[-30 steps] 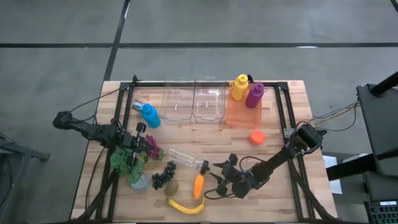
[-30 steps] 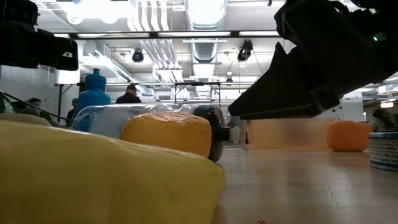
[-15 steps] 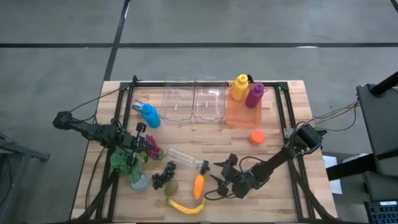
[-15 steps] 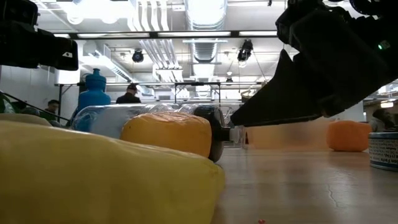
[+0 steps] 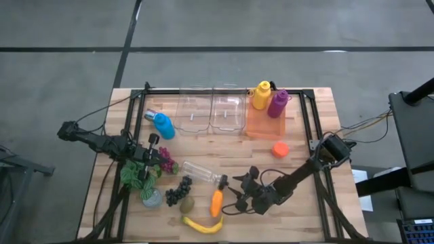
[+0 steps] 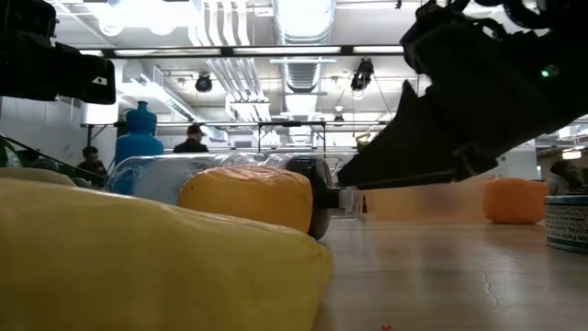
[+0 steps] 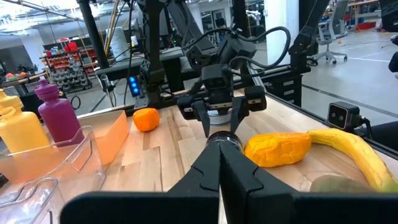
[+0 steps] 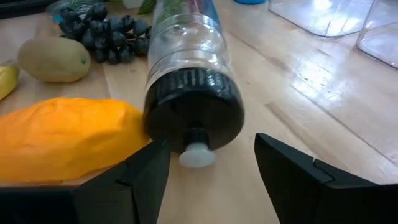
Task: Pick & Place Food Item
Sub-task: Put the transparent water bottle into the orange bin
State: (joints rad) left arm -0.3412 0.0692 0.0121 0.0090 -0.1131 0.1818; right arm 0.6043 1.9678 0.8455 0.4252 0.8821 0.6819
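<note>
Nothing is being carried yet: every food item is lying on the bench, so I am judging the task to be at the approach stage, with the grasp, lift and placement all still to come. The right gripper is hanging low near the front edge with its fingers spread fairly wide and empty, pointing at the capped end of the clear bottle, which is lying on its side. The orange carrot-like food item is lying just beside that cap, and which of the two the fingers are lined up on is unclear; by the task I am guessing the food item. The banana, kiwi and grapes are sitting untouched near the front edge. The two clear bins and the orange tray at the back edge are looking like likely drop spots, though the destination is not given. The left gripper is waiting over the left side, fingers pressed together on nothing. The overhead view is giving the whole layout; the right wrist view is alone in showing the food item touching the bottle's black cap; the left wrist view is showing the right gripper head-on behind the bottle; the low view is confirming that it is hovering off the wood.
</note>
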